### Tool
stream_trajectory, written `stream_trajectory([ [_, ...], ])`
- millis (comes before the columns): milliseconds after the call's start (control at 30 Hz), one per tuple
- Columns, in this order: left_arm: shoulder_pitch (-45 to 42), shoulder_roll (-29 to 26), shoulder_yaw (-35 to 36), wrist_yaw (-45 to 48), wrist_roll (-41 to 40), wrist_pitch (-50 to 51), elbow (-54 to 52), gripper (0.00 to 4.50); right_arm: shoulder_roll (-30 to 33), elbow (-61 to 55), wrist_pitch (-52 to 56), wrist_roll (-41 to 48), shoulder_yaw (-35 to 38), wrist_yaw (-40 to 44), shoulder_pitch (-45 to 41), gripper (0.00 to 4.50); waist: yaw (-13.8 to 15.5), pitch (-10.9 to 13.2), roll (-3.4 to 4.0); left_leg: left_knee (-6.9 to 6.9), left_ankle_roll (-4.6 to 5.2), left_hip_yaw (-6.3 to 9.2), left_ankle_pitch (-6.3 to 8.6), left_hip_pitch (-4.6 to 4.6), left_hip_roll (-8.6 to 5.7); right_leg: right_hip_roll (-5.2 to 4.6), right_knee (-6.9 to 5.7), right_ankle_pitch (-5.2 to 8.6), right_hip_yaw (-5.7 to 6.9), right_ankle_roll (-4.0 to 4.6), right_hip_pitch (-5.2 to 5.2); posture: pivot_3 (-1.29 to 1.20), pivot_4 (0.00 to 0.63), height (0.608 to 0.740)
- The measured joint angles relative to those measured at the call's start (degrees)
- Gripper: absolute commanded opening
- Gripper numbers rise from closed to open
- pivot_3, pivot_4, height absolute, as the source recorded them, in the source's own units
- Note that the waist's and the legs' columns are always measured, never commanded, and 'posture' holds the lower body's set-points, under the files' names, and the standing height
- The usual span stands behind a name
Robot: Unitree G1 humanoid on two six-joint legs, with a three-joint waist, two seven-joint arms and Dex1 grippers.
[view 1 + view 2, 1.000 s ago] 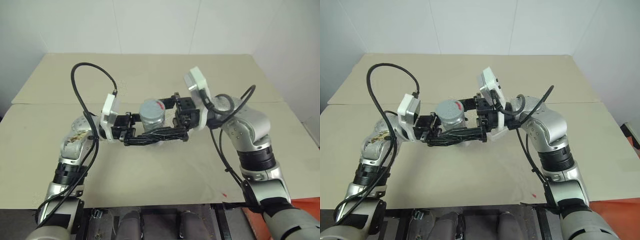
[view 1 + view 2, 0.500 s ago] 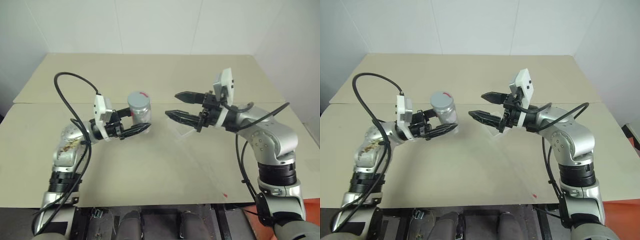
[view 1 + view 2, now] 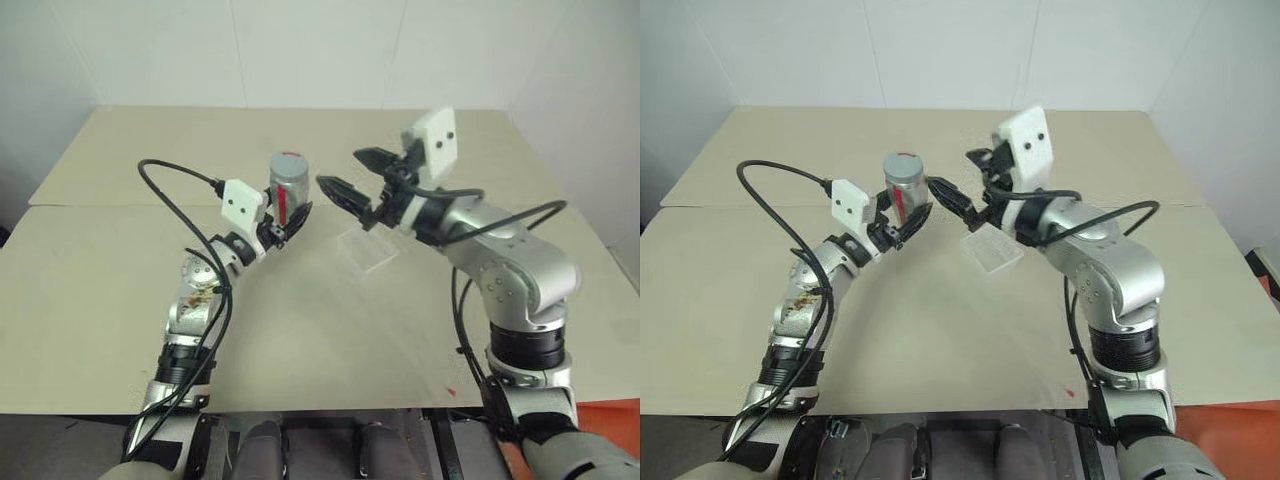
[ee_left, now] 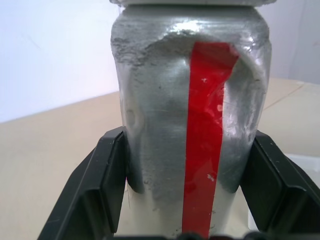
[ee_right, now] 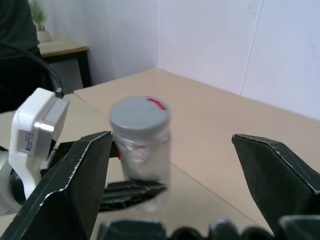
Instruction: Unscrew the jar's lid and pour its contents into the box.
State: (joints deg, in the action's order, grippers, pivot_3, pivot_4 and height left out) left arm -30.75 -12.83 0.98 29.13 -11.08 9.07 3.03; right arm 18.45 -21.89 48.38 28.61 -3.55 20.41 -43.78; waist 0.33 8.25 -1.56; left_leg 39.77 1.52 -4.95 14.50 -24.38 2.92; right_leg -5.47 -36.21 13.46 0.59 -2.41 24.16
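Note:
The jar (image 3: 286, 196) is a small clear cylinder with a vertical red stripe (image 4: 202, 135), held upright above the table. My left gripper (image 3: 289, 216) is shut on its lower body, one black finger (image 4: 95, 190) on each side. The grey lid (image 3: 290, 164) sits on top of the jar. My right gripper (image 3: 343, 171) is open just to the jar's right at lid height, pointing toward it without touching; its fingers (image 5: 75, 175) frame the jar (image 5: 142, 147) in the right wrist view. The box (image 3: 367, 248), a clear shallow tray, lies on the table below the right gripper.
The beige table (image 3: 300, 330) runs back to a white wall. Black cables (image 3: 170, 190) loop off both wrists. In the right wrist view a dark side table with a small plant (image 5: 37, 20) stands far off.
The right gripper came off the jar and swung out right, then back toward it. The left gripper carried the jar away from me and turned to point forward and right.

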Motion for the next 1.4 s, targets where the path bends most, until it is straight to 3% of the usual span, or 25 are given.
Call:
stream_trajectory([
  [533,1.26,0.94,-3.07,-3.08,1.50,2.31,-4.77,2.86,-11.38,4.44,-0.09,-9.42,-5.19,-9.38,-3.18,4.48,-0.18,0.00,0.00,0.00,-0.05,-0.01,-0.03,-0.01,0.00,0.00,-0.03,0.00,0.03,0.00,0.01,0.00,0.150,0.740],
  [1233,1.21,0.30,-3.23,-1.15,1.70,2.44,-4.58,2.86,-13.44,6.56,-0.72,-12.80,-4.98,-9.18,-3.37,4.48,-1.00,0.00,0.00,-0.03,-0.05,0.02,-0.03,0.00,0.01,0.01,-0.02,0.00,0.04,0.00,0.02,0.00,0.150,0.740],
  [1333,1.26,0.25,-3.24,-0.79,1.69,2.44,-4.58,2.86,-13.52,6.53,-0.80,-12.90,-4.99,-9.16,-3.37,3.90,-1.00,0.00,0.00,-0.03,-0.05,0.02,-0.03,0.00,0.01,0.01,-0.02,0.00,0.04,0.00,0.02,0.00,0.150,0.740],
  [1400,1.38,0.26,-3.25,-0.69,1.69,2.44,-4.58,2.86,-13.52,6.52,-0.84,-13.16,-4.99,-9.10,-3.37,3.20,-1.00,0.00,0.00,-0.03,-0.05,0.02,-0.03,0.00,0.01,0.01,-0.02,0.00,0.04,0.00,0.02,0.00,0.150,0.740],
])
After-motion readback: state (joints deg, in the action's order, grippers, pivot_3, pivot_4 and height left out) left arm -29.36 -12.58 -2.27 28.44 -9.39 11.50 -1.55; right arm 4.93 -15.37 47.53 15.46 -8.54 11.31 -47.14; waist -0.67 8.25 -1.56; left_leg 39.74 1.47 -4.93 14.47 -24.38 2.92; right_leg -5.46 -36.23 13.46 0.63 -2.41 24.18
